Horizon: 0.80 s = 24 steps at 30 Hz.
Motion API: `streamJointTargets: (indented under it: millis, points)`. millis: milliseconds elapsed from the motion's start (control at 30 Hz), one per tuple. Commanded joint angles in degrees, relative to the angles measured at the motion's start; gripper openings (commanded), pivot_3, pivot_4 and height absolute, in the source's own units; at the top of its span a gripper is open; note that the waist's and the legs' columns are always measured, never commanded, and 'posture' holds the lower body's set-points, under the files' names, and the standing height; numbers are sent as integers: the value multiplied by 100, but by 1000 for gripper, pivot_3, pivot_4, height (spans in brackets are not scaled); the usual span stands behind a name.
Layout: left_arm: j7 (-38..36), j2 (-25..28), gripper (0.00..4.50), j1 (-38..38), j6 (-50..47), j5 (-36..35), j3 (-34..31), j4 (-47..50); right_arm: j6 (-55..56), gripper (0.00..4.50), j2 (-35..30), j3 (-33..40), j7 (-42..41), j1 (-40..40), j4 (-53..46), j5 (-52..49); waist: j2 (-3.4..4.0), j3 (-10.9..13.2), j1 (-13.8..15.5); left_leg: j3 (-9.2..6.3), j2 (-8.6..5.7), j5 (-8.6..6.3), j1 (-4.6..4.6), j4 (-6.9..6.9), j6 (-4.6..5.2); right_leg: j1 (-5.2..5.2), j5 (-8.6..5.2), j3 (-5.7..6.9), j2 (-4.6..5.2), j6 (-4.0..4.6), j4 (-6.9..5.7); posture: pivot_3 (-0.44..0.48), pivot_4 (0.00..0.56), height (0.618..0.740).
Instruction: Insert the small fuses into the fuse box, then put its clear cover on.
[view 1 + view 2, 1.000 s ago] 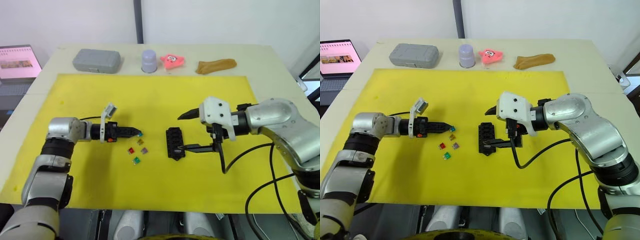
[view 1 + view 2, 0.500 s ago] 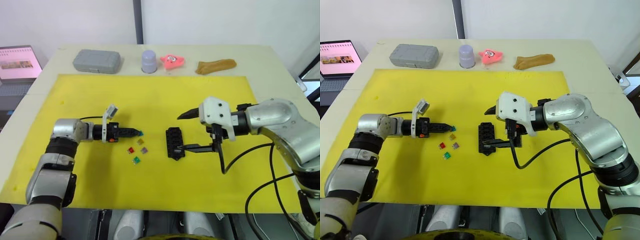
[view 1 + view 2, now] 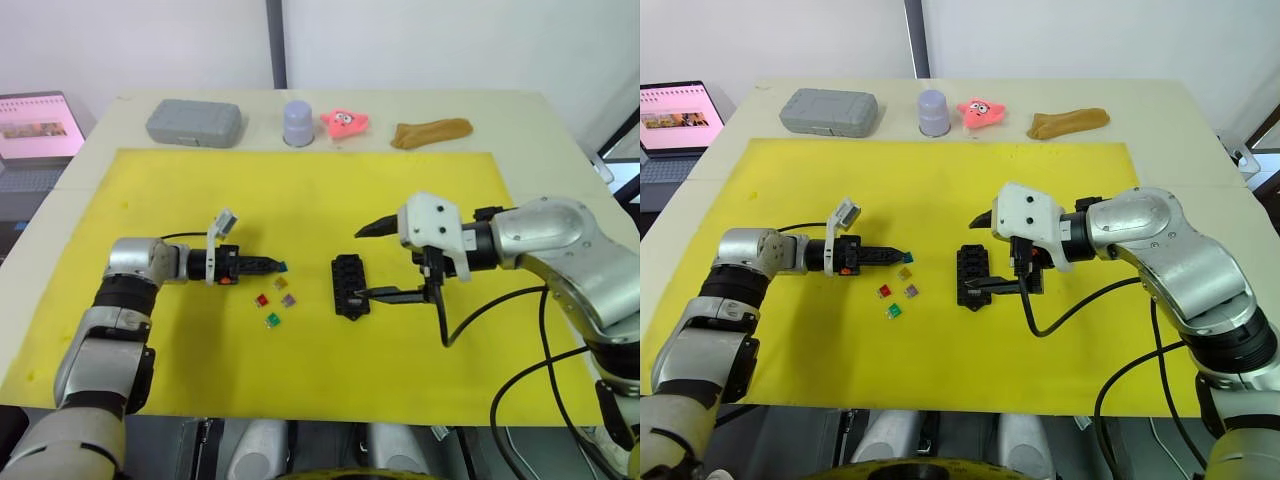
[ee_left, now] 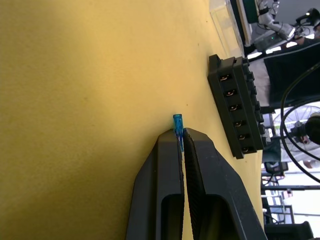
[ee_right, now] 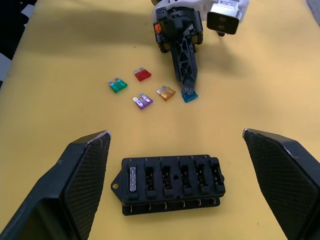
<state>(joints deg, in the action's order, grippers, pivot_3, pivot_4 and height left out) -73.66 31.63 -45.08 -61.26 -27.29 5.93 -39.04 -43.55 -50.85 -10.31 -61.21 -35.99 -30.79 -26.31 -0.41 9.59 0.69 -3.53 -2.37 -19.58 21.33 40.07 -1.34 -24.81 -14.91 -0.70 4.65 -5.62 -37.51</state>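
The scene holds 5 loose small fuses [image 5: 150,87], 1 grey fuse [image 5: 132,179] seated in 1 black fuse box [image 5: 172,186], 1 grey case [image 3: 194,121], and 2 claws [image 3: 278,265].

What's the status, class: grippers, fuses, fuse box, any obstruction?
Left gripper shut on teal fuse. Right gripper open, straddling fuse box. One slot filled; four fuses loose on mat. No obstruction.

We see a matt yellow mat [image 3: 300,190] under a fuse box [image 5: 171,185] of matt black moulded plastic, and small fuses [image 5: 150,90] of glossy translucent plastic with metal blades. The right gripper [image 5: 175,150] shows woven, carbon-like pads, and the left gripper [image 4: 181,145] has smooth black plastic fingers [image 4: 165,170].
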Motion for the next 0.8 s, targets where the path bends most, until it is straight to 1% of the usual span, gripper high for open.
streamJointTargets:
  millis: [33,167,433,533,667,800]
  points:
    - [105,35,227,98,110,218,65,-150,28,4500,-21,154,20,-87,-163,-70,0,0,0,0,0,0,0,0,0,0,0,0,0,0,0,0,150,740]
    - [-17,189,227,164,51,87,-45,93,39,4500,-20,148,27,-77,-157,-62,0,0,-32,0,2,0,0,0,0,0,0,0,-2,-1,0,0,150,740]
    - [-31,523,227,381,-301,-499,-740,977,45,4500,-21,151,37,-45,-163,-59,-6,4,-137,-3,13,0,9,-3,-1,-13,0,0,-10,-1,-1,0,150,740]
    - [88,609,227,528,-447,-730,-1029,1409,31,4500,-20,168,37,-24,-171,-85,-6,4,-144,-2,14,0,16,-7,-1,-25,1,-1,-9,-1,-1,0,150,740]
    - [456,554,227,673,-854,-1258,-1512,2373,-197,4500,-15,217,80,-10,-158,-230,-8,5,-132,-1,14,0,21,-7,-2,-29,1,-4,0,-1,-1,0,150,740]
    - [713,535,227,832,-685,-1127,-1391,2384,-135,4500,-13,163,73,-52,-118,-216,-8,5,-132,0,11,0,20,-6,-2,-27,1,-4,0,-1,0,0,150,740]
